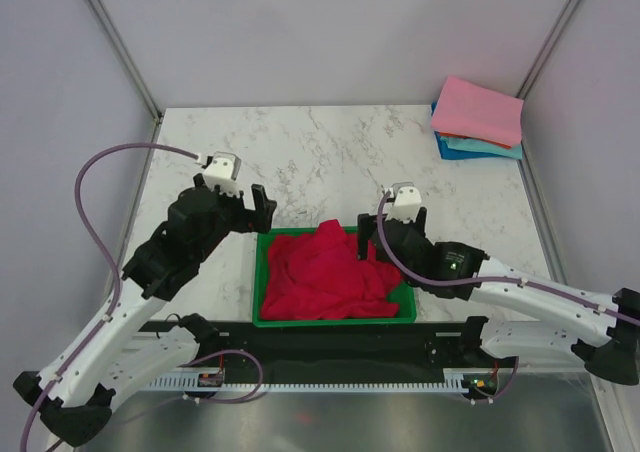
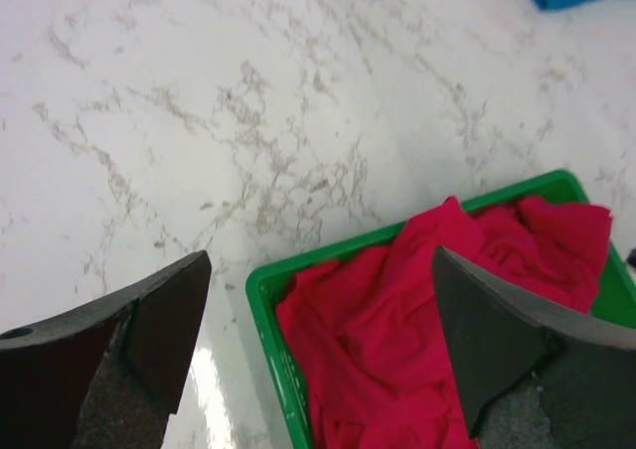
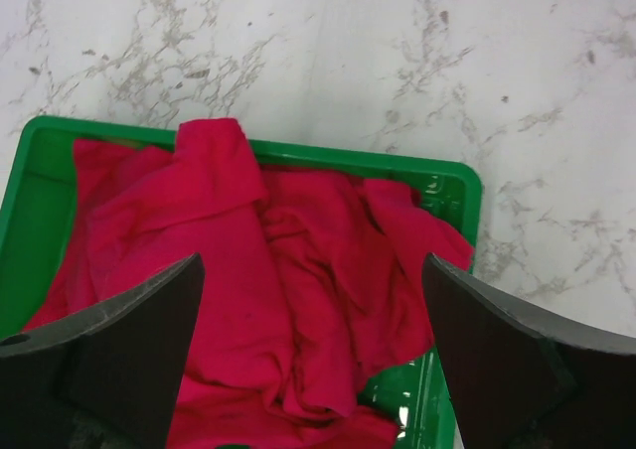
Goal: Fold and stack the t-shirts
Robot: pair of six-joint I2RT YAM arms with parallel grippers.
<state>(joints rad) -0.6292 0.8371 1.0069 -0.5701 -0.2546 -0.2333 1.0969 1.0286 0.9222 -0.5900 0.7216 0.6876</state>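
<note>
So, the red t-shirts (image 1: 330,272) are dumped in a crumpled heap inside the green tray (image 1: 262,282), with one fold draped over the tray's far rim. The left gripper (image 2: 320,268) is held above the tray's far left corner, spread wide with nothing gripped. The right gripper (image 3: 312,262) is parked over the tray's right half, also gaping wide and holding nothing. A folded stack (image 1: 478,117), pink on top with teal and blue under it, is set on the table (image 1: 330,152) well beyond the tray, off to its far right.
</note>
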